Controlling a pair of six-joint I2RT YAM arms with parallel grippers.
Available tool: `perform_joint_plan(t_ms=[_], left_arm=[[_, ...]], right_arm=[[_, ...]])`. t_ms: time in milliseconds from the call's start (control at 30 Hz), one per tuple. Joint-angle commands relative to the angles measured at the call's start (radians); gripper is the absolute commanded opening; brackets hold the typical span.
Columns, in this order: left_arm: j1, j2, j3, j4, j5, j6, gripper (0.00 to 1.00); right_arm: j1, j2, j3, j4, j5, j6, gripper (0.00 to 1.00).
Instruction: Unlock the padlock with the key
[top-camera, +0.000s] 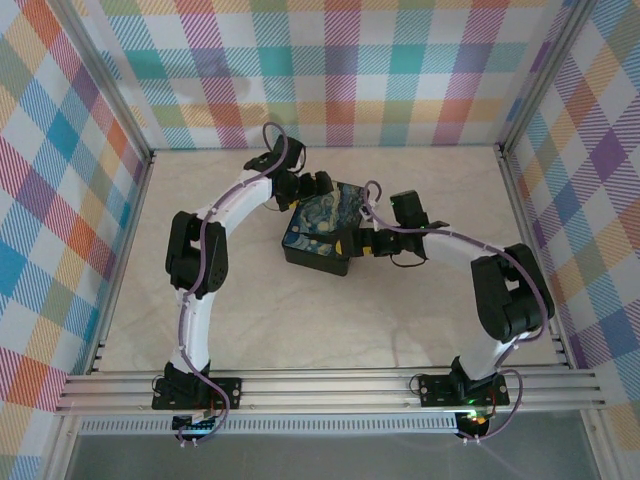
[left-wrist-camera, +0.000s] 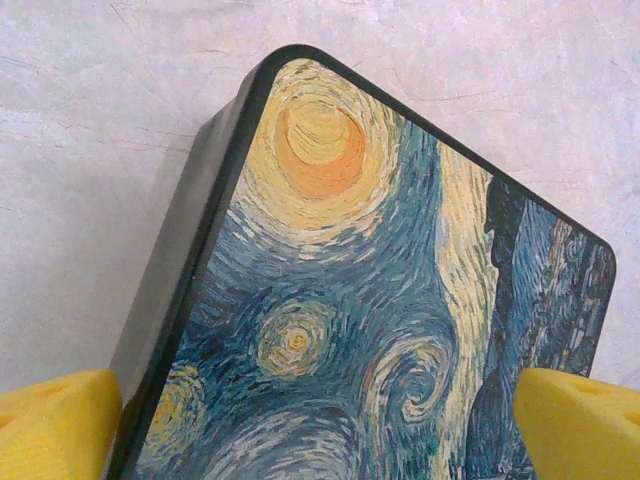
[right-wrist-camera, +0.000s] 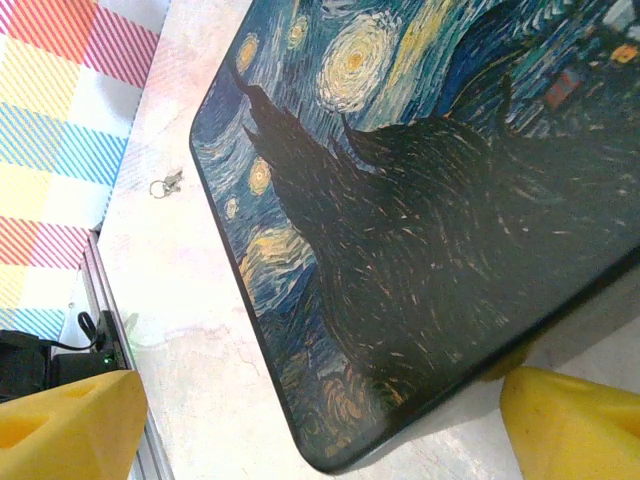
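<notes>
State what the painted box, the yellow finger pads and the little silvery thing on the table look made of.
The box: smooth black walls with a slight sheen, likely plastic or coated metal. Its lid: glossy printed swirl painting. The left gripper's finger pads: matte yellow, soft-edged, probably foam or rubber. The key: pale silvery glint, seemingly metal, too small to be sure.

The box (left-wrist-camera: 380, 300) is running off the bottom edge of the left wrist view, and off the top and right edges of the right wrist view. The pads (left-wrist-camera: 55, 425) of the left end effector (left-wrist-camera: 320, 425) are being cut by the bottom edge, as are those of the right end effector (right-wrist-camera: 320, 420). From above, both are covering the box's twelve and three o'clock edges. At ten o'clock of the box in the right wrist view, the key (right-wrist-camera: 165, 184) is lying on the table (right-wrist-camera: 200, 380), too small to make out.
</notes>
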Motion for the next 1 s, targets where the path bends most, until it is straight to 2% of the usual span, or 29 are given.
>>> perform_joint_plan(t_ms=[0, 100, 267, 400, 600, 800, 967], left_arm=[[-0.005, -0.091, -0.037, -0.089, -0.037, 0.049, 1.0], [-0.005, -0.154, -0.064, -0.211, -0.137, 0.066, 1.0], [-0.013, -0.307, -0.239, -0.267, -0.167, 0.042, 1.0], [-0.042, -0.414, -0.396, -0.273, -0.127, 0.003, 1.0], [-0.08, -0.502, -0.546, -0.186, 0.022, -0.063, 1.0], [-0.096, -0.465, -0.536, -0.127, 0.057, -0.078, 1.0], [-0.093, -0.409, -0.497, -0.104, 0.033, -0.068, 1.0]], right_arm=[[-0.036, -0.074, 0.041, -0.01, 0.064, -0.025, 0.92], [-0.097, -0.063, 0.08, -0.029, 0.102, -0.008, 0.93], [-0.126, 0.049, 0.239, -0.095, 0.219, -0.075, 0.93], [-0.13, 0.173, 0.392, -0.111, 0.284, -0.093, 0.94], [-0.133, 0.335, 0.564, -0.081, 0.34, -0.075, 0.96], [-0.133, 0.47, 0.684, -0.055, 0.252, -0.059, 0.95], [-0.132, 0.476, 0.672, -0.024, 0.101, -0.086, 0.91]])
